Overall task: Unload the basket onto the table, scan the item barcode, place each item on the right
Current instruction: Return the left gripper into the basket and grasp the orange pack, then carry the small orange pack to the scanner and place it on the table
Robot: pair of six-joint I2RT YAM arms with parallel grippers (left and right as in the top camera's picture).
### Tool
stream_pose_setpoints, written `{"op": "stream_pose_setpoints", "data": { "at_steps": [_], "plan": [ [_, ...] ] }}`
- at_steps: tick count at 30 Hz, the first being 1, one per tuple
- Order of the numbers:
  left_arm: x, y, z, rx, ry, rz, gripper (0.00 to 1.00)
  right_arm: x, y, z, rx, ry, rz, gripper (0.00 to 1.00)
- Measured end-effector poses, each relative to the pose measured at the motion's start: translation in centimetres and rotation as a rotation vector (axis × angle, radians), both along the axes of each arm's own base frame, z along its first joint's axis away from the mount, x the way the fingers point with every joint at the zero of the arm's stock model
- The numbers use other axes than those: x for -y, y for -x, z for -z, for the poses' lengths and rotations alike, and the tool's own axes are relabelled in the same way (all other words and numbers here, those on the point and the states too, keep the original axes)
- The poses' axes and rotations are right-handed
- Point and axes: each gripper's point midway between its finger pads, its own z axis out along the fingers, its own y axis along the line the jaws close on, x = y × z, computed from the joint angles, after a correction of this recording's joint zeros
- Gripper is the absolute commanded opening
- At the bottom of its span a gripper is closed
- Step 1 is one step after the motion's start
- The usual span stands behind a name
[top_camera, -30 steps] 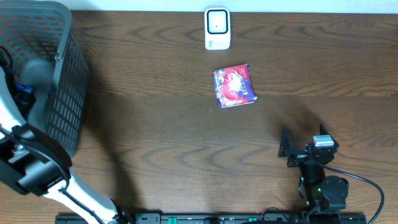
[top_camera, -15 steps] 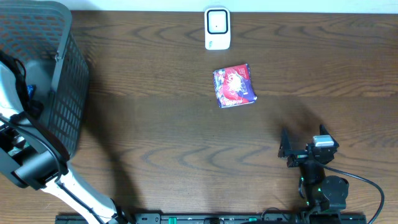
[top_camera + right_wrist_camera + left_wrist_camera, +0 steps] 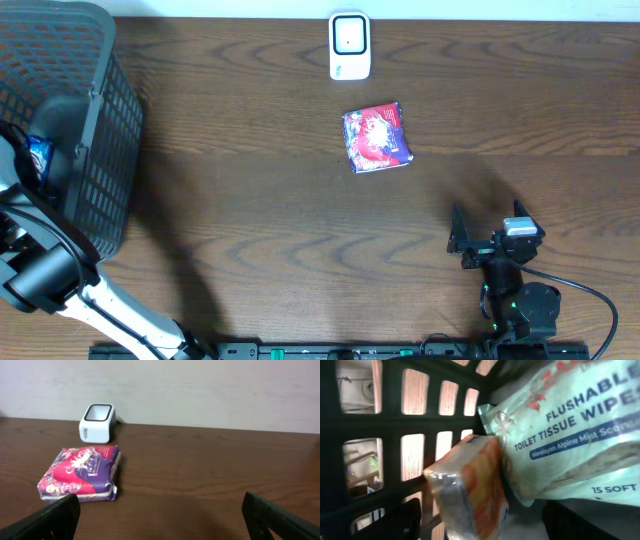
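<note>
Dark wood-grain table (image 3: 250, 200) with a pale wall (image 3: 200, 390) along its far edge. A white barcode scanner (image 3: 349, 45) stands at the far middle of the table, its dark-framed window facing up; any marking on its body is too small to read. Just in front of it, apart from it, a red-and-purple packet (image 3: 376, 137) lies flat on the wood. Its printed lettering is too blurred to read in either the overhead or the right wrist view.

A black mesh basket (image 3: 110, 150) occupies the far left corner, and the left arm reaches down into it. A blue-printed item (image 3: 38, 155) shows inside beside the arm.

Within the basket, the left wrist view shows a pale green wipes pack (image 3: 570, 435) lettered "FLUSHABLE", "TOILET TISSUE WIPES" and, partly cut off, "15 SOFT"; a smaller line ends in "Mist Scent". An orange pack (image 3: 470, 485) in clear film leans against it, with no legible print.

The left gripper (image 3: 487, 517) is spread wide, its dark fingers on either side of the orange pack with a gap visible on the right; it grips nothing.

The right gripper (image 3: 165, 522) rests at the near right of the table, jaws fully apart and empty, facing the packet and scanner.
</note>
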Motion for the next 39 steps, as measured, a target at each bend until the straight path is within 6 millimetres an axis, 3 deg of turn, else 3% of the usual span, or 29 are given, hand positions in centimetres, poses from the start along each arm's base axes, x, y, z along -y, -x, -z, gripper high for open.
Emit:
{"op": "stream_pose_setpoints", "data": {
  "at_steps": [3,4,7,9,11,19,23,27,32,36,39],
  "plan": [
    [0.0,0.0,0.6,0.0,0.007,0.016,0.59,0.0,0.0,0.0,0.0,0.0,0.0,0.99],
    [0.1,0.0,0.8,0.0,0.01,0.019,0.51,0.0,0.0,0.0,0.0,0.0,0.0,0.99],
    [0.1,0.0,1.2,0.003,0.011,0.021,0.41,0.0,0.0,0.0,0.0,0.0,0.0,0.99],
    [0.2,0.1,1.2,-0.001,0.013,0.023,0.29,0.0,0.0,0.0,0.0,0.0,0.0,0.99],
    [0.2,0.1,1.2,-0.002,0.016,0.029,0.08,0.0,0.0,0.0,0.0,0.0,0.0,0.99],
    [0.8,-0.5,0.8,0.02,0.083,0.073,0.07,0.0,0.0,0.0,0.0,0.0,0.0,0.99],
    [0.8,-2.8,-1.3,0.141,0.103,0.082,0.08,0.0,0.0,0.0,0.0,0.0,0.0,0.99],
    [0.9,-5.2,-5.9,0.335,0.053,0.099,0.07,0.0,0.0,0.0,0.0,0.0,0.0,0.99],
    [1.9,-7.6,-17.3,0.697,-0.143,0.179,0.07,0.0,0.0,0.0,0.0,0.0,0.0,0.99],
    [5.0,-8.6,-24.7,0.916,-0.251,0.288,0.07,0.0,0.0,0.0,0.0,0.0,0.0,0.99],
    [9.2,-10.1,-29.5,1.078,-0.278,0.419,0.07,0.0,0.0,0.0,0.0,0.0,0.0,0.99]
  ]
}}
